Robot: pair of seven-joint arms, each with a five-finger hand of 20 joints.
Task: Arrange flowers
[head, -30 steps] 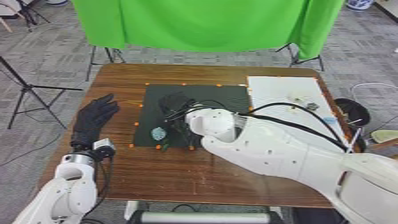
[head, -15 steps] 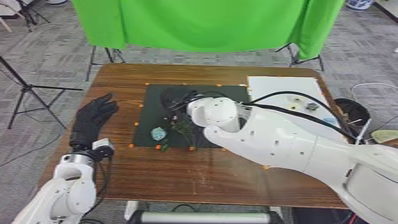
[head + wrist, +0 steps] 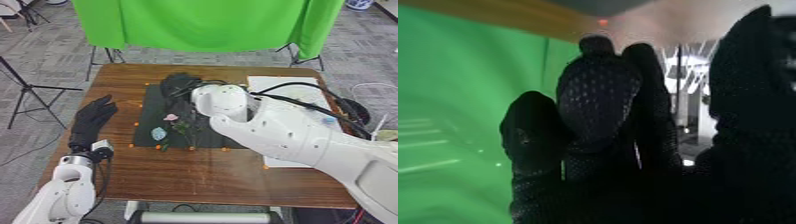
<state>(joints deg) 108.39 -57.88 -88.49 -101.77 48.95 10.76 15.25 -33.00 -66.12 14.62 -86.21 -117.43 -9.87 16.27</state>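
Near the left edge of the table [image 3: 200, 180], the left hand [image 3: 91, 120] is held palm down, with its fingers extended and loosely spread toward the far left corner. Farther in from that edge, by the near left corner of the dark mat [image 3: 147, 135], a small orange marker dot [image 3: 160, 147] is set beside a green leaf [image 3: 165, 148]. Just beyond these, a pale blue flower-like piece [image 3: 159, 133] is seen on the mat, and to its right green stems with leaves [image 3: 183, 128] are laid. A pink flower [image 3: 171, 117] is placed farther up the mat, between its left edge and the right forearm. On the right, a blue item [image 3: 329, 120] rests on the white sheet [image 3: 289, 82], which is spread along the table's right edge and is partly covered by the white right arm [image 3: 284, 135]. Over the mat's far left corner, the right hand [image 3: 180, 82] is held; in the right wrist view its fingers [image 3: 598, 100] are seen curled and close side by side, with the thumb [image 3: 740, 85] standing apart from them. Beyond the table's far edge, a green cloth [image 3: 209, 25] is hung.
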